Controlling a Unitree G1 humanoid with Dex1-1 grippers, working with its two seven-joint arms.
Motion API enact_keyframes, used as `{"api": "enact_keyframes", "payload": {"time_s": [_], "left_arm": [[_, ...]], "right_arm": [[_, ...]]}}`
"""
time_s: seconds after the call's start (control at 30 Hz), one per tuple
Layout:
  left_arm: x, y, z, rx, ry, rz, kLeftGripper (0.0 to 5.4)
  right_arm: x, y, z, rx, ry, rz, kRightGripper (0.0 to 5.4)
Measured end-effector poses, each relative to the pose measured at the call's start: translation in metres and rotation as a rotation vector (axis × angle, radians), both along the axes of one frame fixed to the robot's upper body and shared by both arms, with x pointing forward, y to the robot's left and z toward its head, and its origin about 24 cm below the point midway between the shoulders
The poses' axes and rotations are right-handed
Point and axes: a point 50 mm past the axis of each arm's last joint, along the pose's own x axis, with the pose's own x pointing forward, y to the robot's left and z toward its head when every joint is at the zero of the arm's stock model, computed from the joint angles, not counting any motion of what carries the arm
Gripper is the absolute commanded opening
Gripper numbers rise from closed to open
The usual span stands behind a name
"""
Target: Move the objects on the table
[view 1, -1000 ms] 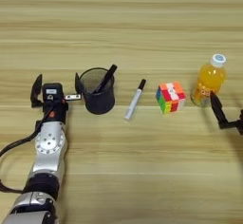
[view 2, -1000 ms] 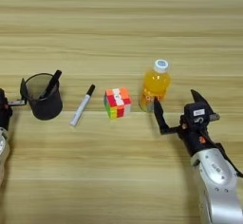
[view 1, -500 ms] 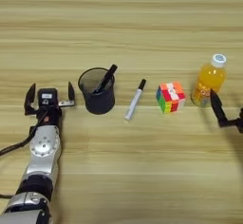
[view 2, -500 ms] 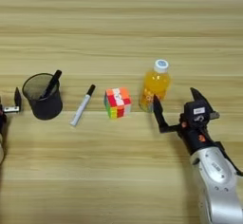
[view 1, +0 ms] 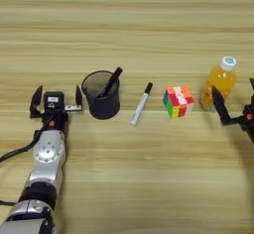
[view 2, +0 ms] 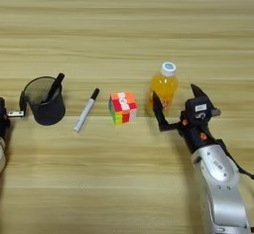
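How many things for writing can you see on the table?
2. A black pen stands tilted inside the black mesh pen cup, and a white marker with black cap lies on the table between the cup and the multicoloured puzzle cube.

Desk-like setting: pen cup (view 1: 101,101), marker (view 1: 141,104)

1. A light-brown wooden table (view 1: 149,25) fills the whole view.
2. Its plank grain runs in stripes from left to right.
3. Light falls evenly, with soft shadows.
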Motion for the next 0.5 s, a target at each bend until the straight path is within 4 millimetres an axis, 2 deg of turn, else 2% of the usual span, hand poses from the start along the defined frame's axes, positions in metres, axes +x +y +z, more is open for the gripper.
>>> {"api": "enact_keyframes", "payload": {"time_s": [0.5], "left_arm": [[0.000,-0.003,0.003,-0.006,-0.017,-0.005,5.38]], "right_arm": [[0.047,0.015,-0.012,0.031,0.033,0.008,5.29]]}}
